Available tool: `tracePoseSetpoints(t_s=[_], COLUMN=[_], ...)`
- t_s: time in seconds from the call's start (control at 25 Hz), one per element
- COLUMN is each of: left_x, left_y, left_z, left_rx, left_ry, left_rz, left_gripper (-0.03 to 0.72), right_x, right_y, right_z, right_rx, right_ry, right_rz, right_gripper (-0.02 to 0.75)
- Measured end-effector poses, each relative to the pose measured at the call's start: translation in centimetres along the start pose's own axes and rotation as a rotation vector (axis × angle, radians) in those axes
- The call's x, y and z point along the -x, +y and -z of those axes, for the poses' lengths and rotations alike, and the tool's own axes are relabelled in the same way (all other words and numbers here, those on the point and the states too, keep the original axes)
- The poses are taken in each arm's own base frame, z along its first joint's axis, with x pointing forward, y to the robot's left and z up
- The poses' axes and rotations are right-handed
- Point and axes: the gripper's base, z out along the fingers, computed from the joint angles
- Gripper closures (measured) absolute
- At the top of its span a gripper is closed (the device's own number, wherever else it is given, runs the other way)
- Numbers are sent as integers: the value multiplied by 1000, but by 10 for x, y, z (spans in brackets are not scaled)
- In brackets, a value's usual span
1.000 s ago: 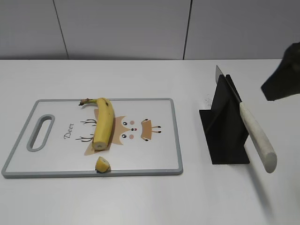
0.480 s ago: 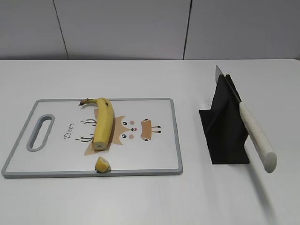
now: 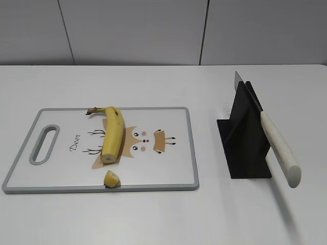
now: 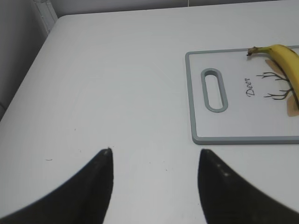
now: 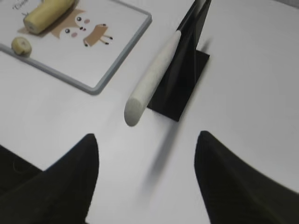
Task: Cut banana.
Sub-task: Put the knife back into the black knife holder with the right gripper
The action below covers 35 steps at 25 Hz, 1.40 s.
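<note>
banana: yellow
cutting board: white, grey rim, deer print
knife stand: black
knife: off-white handle
counter: white

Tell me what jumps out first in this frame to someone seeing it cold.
The banana lies on the deer-print cutting board at left, with its tip already sliced off near the board's front edge. At right, the knife rests slanted in a black stand, white handle jutting toward the camera. Both grippers hang open, holding nothing.
</note>
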Motion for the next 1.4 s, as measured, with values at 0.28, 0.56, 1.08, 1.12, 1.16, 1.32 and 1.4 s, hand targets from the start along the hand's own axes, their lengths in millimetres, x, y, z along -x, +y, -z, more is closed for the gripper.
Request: tracePoseSetpoints(t_s=[0.28, 0.56, 1.08, 1.12, 1.16, 1.32, 1.4], left_x=[0, 0, 0, 0, 0, 0, 0], left_y=[0, 0, 0, 0, 0, 0, 0], left_z=[0, 0, 0, 0, 0, 0, 0], left_rx=[-1, -1, -1, -1, -1, -1, -1], left_ry=[0, 0, 1, 1, 1, 1, 1], left_rz=[0, 0, 0, 0, 0, 0, 0], left_gripper=[135, 135, 135, 135, 135, 135, 135], right_x=[-2, -6, -24, -26, -28, -35, -39], right_y=[-1, 3, 7, 7, 8, 11, 12], right_z=[-9, 7, 26, 30, 33, 46, 52], right_rx=[-4, 22, 8, 6, 4, -7, -12], right_ry=[-65, 90, 43, 21, -5, -97, -141], right_rz=[-26, 10, 40, 43, 47, 62, 69], right_gripper=[247, 248, 248, 248, 248, 248, 248])
